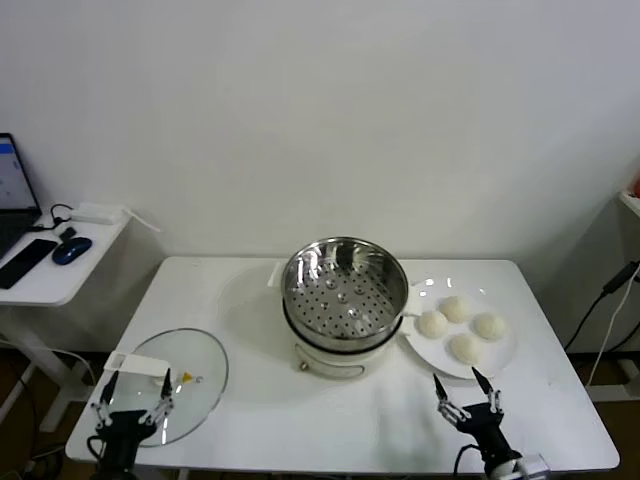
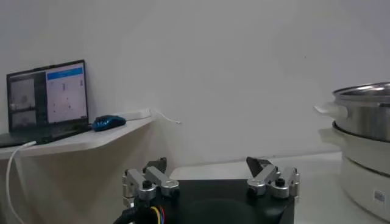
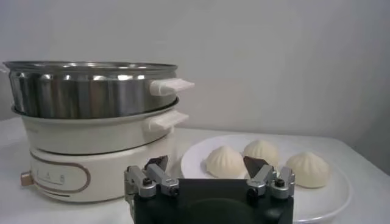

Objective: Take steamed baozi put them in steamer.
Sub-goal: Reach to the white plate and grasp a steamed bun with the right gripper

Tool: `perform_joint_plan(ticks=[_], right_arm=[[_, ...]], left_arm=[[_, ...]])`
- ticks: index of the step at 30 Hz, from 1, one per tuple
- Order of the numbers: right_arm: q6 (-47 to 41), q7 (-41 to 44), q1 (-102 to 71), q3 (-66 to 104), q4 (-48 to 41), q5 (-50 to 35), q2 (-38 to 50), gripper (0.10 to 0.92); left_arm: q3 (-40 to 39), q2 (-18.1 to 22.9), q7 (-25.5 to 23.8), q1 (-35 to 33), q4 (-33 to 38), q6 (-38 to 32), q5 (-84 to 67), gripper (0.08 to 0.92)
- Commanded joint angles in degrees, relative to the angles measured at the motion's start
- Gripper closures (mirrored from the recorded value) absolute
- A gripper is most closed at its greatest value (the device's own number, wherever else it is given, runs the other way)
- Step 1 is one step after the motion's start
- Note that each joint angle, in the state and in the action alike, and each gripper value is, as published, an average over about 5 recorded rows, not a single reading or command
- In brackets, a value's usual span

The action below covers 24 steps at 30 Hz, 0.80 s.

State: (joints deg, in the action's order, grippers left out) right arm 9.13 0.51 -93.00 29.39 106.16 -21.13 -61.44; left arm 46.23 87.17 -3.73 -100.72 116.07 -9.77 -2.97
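Steamer (image 1: 345, 290) is sitting at the middle of the white table (image 1: 250, 300), its shiny perforated pot resting on a cream-white base and holding nothing. I am seeing four steamed baozi (image 1: 460, 327) lying close together on a white plate (image 1: 500, 355) just to the robot's right of the steamer; in the right wrist view three of them (image 3: 263, 162) are showing on that plate (image 3: 335, 201), beside the steamer (image 3: 91, 122). I am holding the right gripper (image 1: 468, 396) near the front table edge, just in front of the plate, its fingers (image 3: 267, 176) spread wide and gripping nothing. The left gripper (image 1: 135, 394) is hovering at the front left corner, over the near edge of a glass lid (image 1: 200, 365) lying flat on the table; its fingers (image 2: 272, 180) are also standing wide apart and empty. Beyond it, I am making out a laptop (image 2: 47, 100) and a blue mouse (image 2: 108, 122) on a side desk (image 2: 79, 141).
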Motion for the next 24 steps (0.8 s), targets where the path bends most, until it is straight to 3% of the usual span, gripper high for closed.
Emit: perform_joint_plan(ticks=[1,11,18,24], right_arm=[[-3.76,4.36,5.03,3.28,0.85,3.62,4.87,0.203],[-15.97,18.70,26.63,-3.42,-7.30,-0.02,24.09,0.203],[-14.34,35.22,48.16,-20.64,-19.15,2.40,33.00,0.203],[-8.70,53.35,77.07,-46.45,-32.23,8.48,34.14,0.203]], left_arm=[[-0.01,-0.55,-0.94,0.56,-0.53,-0.85,0.95,0.177],[-0.27,-0.64,-2.00,1.90,-0.94,-0.96,1.27,0.177],[-0.38,-1.08,-2.55,2.54,-0.76,-0.43,1.05,0.177],[-0.69,-1.39,-2.48,3.31,-1.14,-0.11,0.95,0.177]])
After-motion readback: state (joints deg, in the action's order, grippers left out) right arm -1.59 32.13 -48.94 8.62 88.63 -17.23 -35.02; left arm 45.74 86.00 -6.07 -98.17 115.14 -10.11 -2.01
